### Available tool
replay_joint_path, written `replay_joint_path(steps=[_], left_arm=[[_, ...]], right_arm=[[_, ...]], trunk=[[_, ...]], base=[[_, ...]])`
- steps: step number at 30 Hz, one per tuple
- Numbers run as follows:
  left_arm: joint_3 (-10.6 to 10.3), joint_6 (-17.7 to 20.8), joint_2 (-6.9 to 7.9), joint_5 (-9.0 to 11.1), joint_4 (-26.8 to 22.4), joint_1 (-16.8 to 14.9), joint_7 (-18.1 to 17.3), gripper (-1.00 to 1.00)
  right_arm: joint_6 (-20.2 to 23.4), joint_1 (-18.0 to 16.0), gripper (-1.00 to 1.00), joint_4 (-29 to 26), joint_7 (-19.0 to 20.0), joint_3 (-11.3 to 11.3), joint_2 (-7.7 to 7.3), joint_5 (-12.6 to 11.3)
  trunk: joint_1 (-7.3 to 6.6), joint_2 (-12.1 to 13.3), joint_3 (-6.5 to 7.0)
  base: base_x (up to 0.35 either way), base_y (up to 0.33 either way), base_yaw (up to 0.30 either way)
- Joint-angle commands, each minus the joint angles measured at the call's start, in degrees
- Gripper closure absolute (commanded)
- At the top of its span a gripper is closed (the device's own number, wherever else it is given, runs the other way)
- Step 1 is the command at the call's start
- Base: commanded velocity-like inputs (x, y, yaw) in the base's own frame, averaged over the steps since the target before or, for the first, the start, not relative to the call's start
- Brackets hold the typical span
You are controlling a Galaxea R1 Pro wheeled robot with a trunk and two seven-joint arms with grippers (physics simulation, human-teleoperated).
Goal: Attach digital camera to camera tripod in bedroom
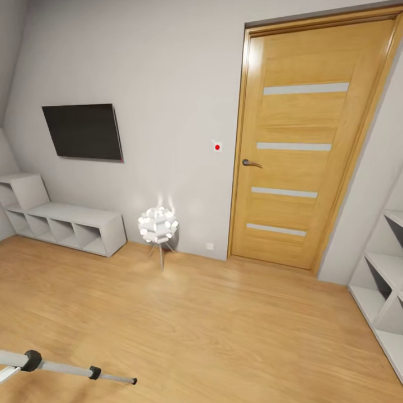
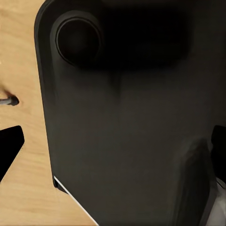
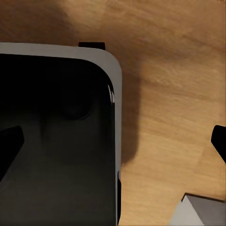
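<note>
One silver leg of the camera tripod (image 1: 61,368), with black joints and a black foot, lies low across the wood floor at the head view's lower left; the rest of the tripod is cut off by the frame edge. The digital camera is out of view. In the left wrist view my left gripper (image 2: 113,153) is open, its dark fingertips (image 2: 9,150) far apart over a dark robot panel (image 2: 132,94). The right gripper (image 3: 115,148) is open too, above a dark grey-edged panel (image 3: 52,141) and the floor. Neither holds anything.
Ahead is a white wall with a closed wooden door (image 1: 302,151), a black wall screen (image 1: 84,131), a low grey cubby shelf (image 1: 73,224) and a small white floor lamp (image 1: 158,225). A white shelf unit (image 1: 386,291) lines the right side. Light wood floor (image 1: 224,324) spreads between.
</note>
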Motion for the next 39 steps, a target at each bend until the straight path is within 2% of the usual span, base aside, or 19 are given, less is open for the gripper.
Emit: replay_joint_path(steps=[1,16,25,39], left_arm=[[0.0,0.0,0.0,0.0,-0.1,0.0,0.0,-1.0],[0.0,0.0,0.0,0.0,-0.1,0.0,0.0,-1.0],[0.0,0.0,0.0,0.0,-0.1,0.0,0.0,-1.0],[0.0,0.0,0.0,0.0,-0.1,0.0,0.0,-1.0]], right_arm=[[-0.2,0.0,-1.0,0.0,0.0,0.0,0.0,0.0],[-0.2,0.0,-1.0,0.0,0.0,0.0,0.0,0.0],[-0.2,0.0,-1.0,0.0,0.0,0.0,0.0,0.0],[-0.2,0.0,-1.0,0.0,0.0,0.0,0.0,0.0]], trunk=[[0.01,0.0,-0.05],[0.01,0.0,-0.05],[0.01,0.0,-0.05],[0.01,0.0,-0.05]], base=[[0.096,0.0,0.0],[0.034,0.001,0.0],[0.194,0.077,0.0],[0.025,0.007,0.0]])
